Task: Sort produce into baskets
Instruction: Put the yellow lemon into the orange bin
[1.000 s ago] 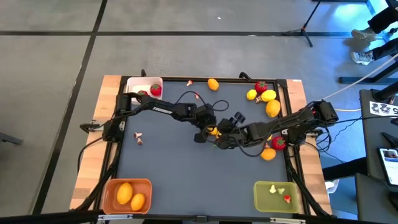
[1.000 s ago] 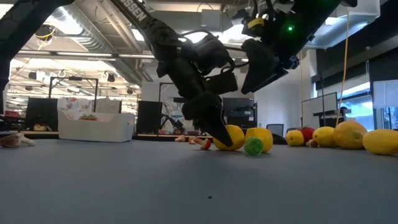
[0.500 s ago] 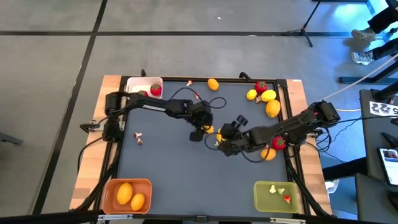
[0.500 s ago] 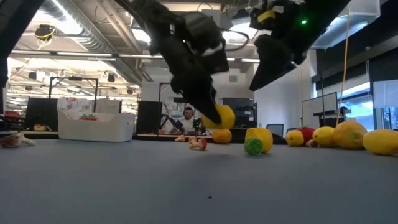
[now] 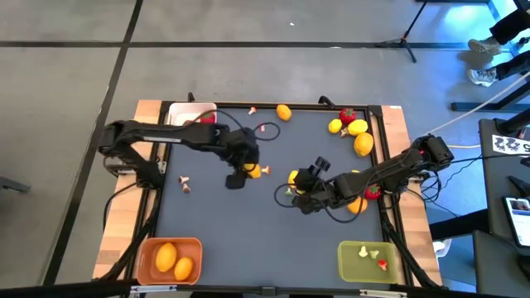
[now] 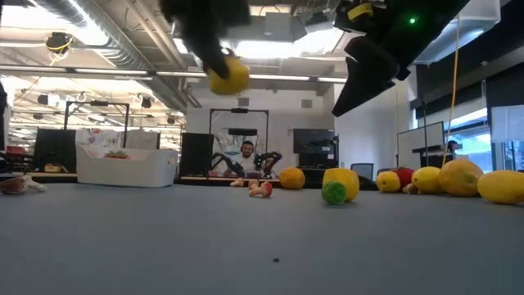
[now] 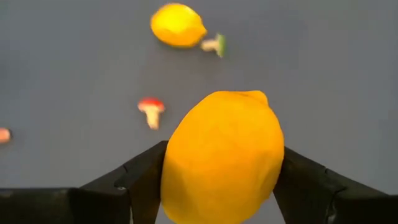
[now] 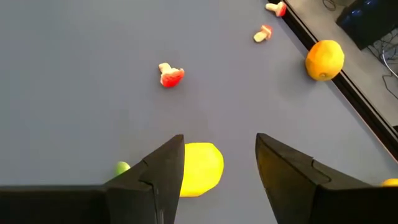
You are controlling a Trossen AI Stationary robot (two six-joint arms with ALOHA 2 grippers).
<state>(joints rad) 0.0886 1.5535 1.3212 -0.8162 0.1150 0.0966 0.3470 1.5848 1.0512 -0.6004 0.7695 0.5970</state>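
My left gripper [image 5: 245,171] hangs left of the table's middle, shut on a yellow lemon [image 7: 221,155] held high above the mat [image 6: 228,75]. Right of the middle, my right gripper [image 5: 301,185] is open and raised above a second lemon [image 8: 203,168], which rests on the mat beside a small green bit [image 8: 121,167]. Neither of its fingers touches anything. The white basket [image 5: 184,110] stands at the far left, the orange basket [image 5: 146,258] with two lemons at the near left, and the olive-green basket [image 5: 354,266] at the near right. My left gripper pinches the lemon between its two fingers, one on each of its opposite sides [image 7: 169,171]. The fingers slant down from above. The lemon is lifted clear of the mat, and its pointed end [image 7: 255,96] faces away from the wrist.
More lemons, strawberries and oranges [image 5: 356,136] lie along the far right edge. One orange [image 5: 284,112] sits at the far edge, and another orange with a strawberry [image 5: 363,199] lies under the right arm. Small red-and-pale bits [image 5: 185,183] are scattered on the mat.
My left gripper has lifted the lemon off the mat, high and clear, and carried it toward the table's left edge. The second lemon and the green bit have stayed where they lay.
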